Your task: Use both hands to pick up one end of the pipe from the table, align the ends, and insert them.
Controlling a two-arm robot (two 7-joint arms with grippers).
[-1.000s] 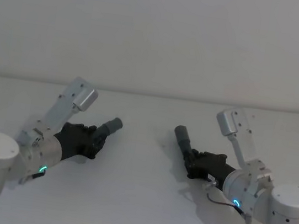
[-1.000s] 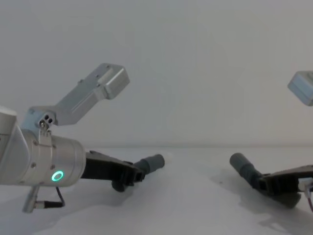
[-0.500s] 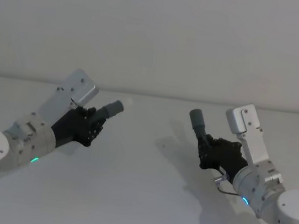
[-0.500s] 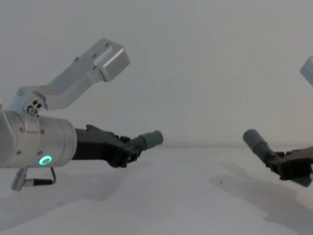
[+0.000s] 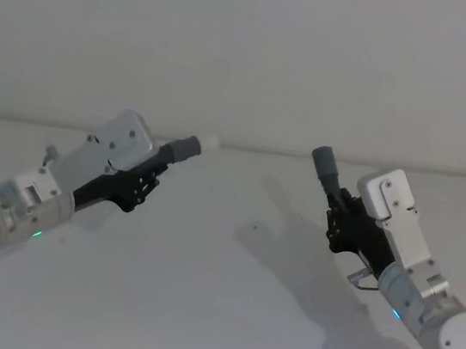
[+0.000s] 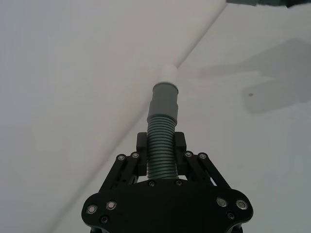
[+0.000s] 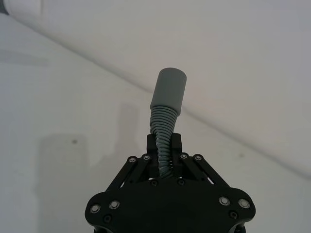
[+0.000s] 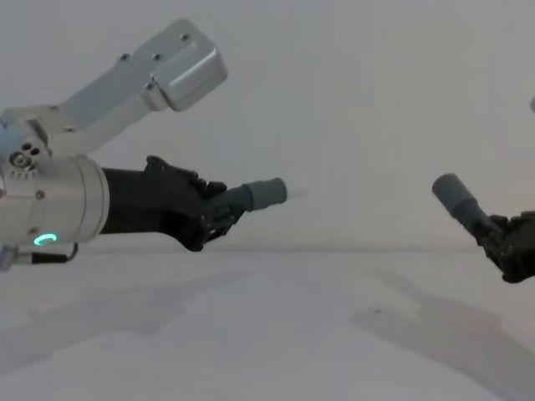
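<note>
Above the table [image 5: 215, 302], the left claw [image 5: 151, 173] at 9 o'clock is clamped on the white-tipped pipe piece [image 5: 187, 145] — its pale tip [image 5: 211, 143] nearly lost against the wall [image 5: 250, 55]. The right claw [image 5: 338, 211] at 3 o'clock grips the plain-cuffed pipe piece [image 5: 325, 162], aimed at 11 o'clock; both rear ends are hidden inside the claws.

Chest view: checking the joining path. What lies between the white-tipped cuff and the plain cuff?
Nothing: only air separates the white-tipped cuff from the plain cuff, above the table. Chest and head views both show it.
</note>
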